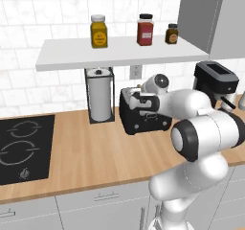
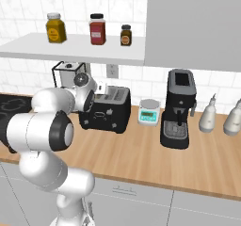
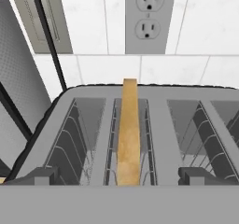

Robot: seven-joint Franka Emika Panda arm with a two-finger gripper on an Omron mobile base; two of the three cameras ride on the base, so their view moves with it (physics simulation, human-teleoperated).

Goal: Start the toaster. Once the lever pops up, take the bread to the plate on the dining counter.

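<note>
Black and boxy, the toaster (image 1: 143, 113) sits toward the back edge of the worktop (image 1: 95, 152), with the bread (image 3: 128, 134) standing on edge in one of its middle slots, crust up and clear of the top. The gripper (image 3: 119, 176) hovers right over the slots, its fingers (image 3: 39, 175) spread wide to either side of the slice, clasping nothing. By my reading the work is at the bread itself: the next move calls for a straight descent so the pads close on the slice's flat faces (whether the lever has already popped I cannot tell).

Left to right along the worktop: the hob (image 1: 24, 147) at the left end, a paper-towel stand (image 1: 99, 95) just beside the toaster, a small scale (image 2: 149, 112), then the coffee machine (image 2: 179, 108). The shelf (image 1: 115, 51) with jars hangs above the toaster, so a lift must stay low.
</note>
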